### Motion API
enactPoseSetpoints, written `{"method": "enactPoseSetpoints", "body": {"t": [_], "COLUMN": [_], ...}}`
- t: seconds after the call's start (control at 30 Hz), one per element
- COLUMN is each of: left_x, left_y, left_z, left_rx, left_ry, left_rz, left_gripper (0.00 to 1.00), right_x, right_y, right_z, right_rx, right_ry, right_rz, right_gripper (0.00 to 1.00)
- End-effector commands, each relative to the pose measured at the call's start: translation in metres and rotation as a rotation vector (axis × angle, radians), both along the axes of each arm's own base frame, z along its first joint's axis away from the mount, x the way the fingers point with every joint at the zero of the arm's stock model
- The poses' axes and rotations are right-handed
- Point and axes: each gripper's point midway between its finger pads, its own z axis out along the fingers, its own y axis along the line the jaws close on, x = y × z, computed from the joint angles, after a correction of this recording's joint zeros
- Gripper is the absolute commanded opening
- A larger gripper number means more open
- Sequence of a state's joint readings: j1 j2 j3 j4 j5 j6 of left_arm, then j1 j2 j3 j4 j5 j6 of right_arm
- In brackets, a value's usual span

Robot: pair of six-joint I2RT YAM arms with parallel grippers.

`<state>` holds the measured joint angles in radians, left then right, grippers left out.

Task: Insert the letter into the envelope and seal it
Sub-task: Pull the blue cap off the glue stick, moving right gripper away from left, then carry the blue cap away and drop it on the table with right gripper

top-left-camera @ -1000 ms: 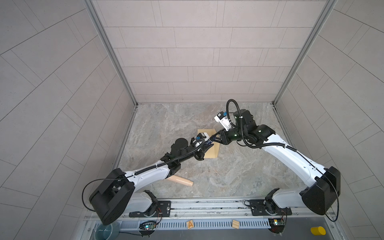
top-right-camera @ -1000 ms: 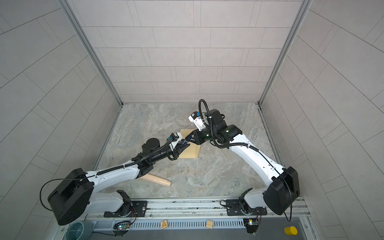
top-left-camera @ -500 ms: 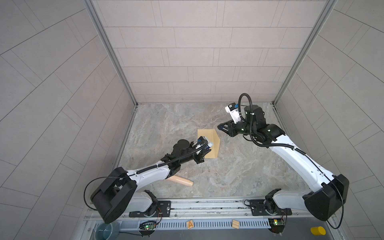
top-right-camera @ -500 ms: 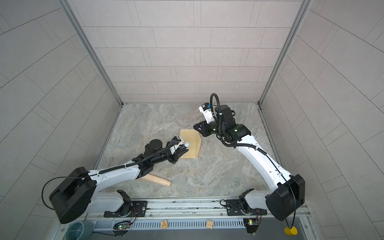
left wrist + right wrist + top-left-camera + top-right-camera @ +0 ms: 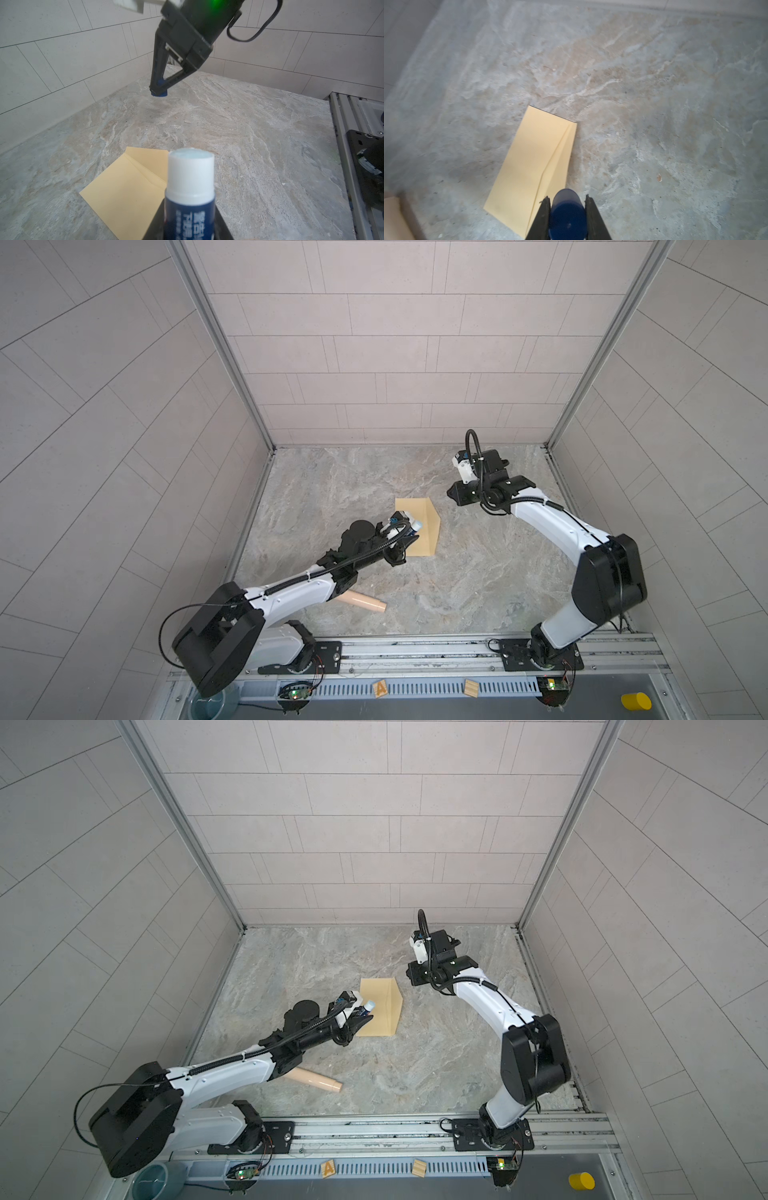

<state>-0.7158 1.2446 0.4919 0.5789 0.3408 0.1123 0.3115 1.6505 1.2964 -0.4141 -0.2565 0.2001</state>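
Here, in both top views, the envelope [image 5: 409,516] lies flat on the table [image 5: 478,572], its flap [image 5: 433,526] open toward the right gripper [image 5: 453,492], which hangs well apart from it.

Left wrist view: the left gripper [image 5: 190,227] pinches an uncapped glue stick [image 5: 190,176] over the envelope, presumably to glue the flap.

Right wrist view: the jaws clamp the blue cap [image 5: 568,216], held clear of the work.

The letter is not in sight and is probably inside.

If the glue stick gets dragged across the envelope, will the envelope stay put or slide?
Likely slides: the envelope is thin paper lying loose on a smooth stone tabletop, and nothing visibly pins it. Its open flap looks floppy, so it would probably buckle under the glue stick rather than resist.
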Motion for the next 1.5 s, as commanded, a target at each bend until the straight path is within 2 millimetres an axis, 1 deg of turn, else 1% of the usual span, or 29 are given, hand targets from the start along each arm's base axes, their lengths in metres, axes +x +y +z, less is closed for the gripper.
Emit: {"method": "enactPoseSetpoints", "body": {"t": [0.0,0.13,0.33,0.5,0.6,0.73,0.9,1.03,1.2,1.43,1.47], "left_x": [0.001,0.002,0.002,0.002,0.002,0.002,0.003,0.003,0.003,0.003,0.003], "left_y": [0.002,0.003,0.006,0.005,0.005,0.004,0.004,0.005,0.005,0.006,0.006], "left_z": [0.017,0.019,0.021,0.024,0.023,0.023,0.023,0.023,0.024,0.024,0.023], "left_rx": [-0.056,-0.065,-0.071,-0.083,-0.088,-0.092,-0.091,-0.090,-0.091,-0.089,-0.088], "left_ry": [-0.035,-0.034,-0.038,-0.039,-0.035,-0.032,-0.032,-0.033,-0.034,-0.035,-0.035], "left_rz": [0.024,0.034,0.047,0.044,0.044,0.044,0.047,0.051,0.051,0.055,0.055], "left_gripper": [0.00,0.00,0.00,0.00,0.00,0.00,0.00,0.00,0.00,0.00,0.00], "right_x": [0.031,0.058,0.091,0.108,0.115,0.119,0.120,0.119,0.117,0.113,0.111], "right_y": [-0.025,-0.037,-0.045,-0.053,-0.057,-0.062,-0.060,-0.059,-0.058,-0.058,-0.057], "right_z": [-0.006,-0.027,-0.057,-0.080,-0.096,-0.113,-0.120,-0.129,-0.138,-0.147,-0.149], "right_rx": [-0.086,-0.150,-0.191,-0.211,-0.224,-0.222,-0.210,-0.208,-0.208,-0.209,-0.208], "right_ry": [-0.029,-0.014,0.016,0.044,0.064,0.096,0.130,0.166,0.206,0.235,0.240], "right_rz": [-0.097,-0.156,-0.201,-0.220,-0.218,-0.226,-0.219,-0.222,-0.226,-0.222,-0.220], "right_gripper": [0.00,0.00,0.00,0.00,0.00,0.02,0.09,0.14,0.22,0.30,0.32]}}
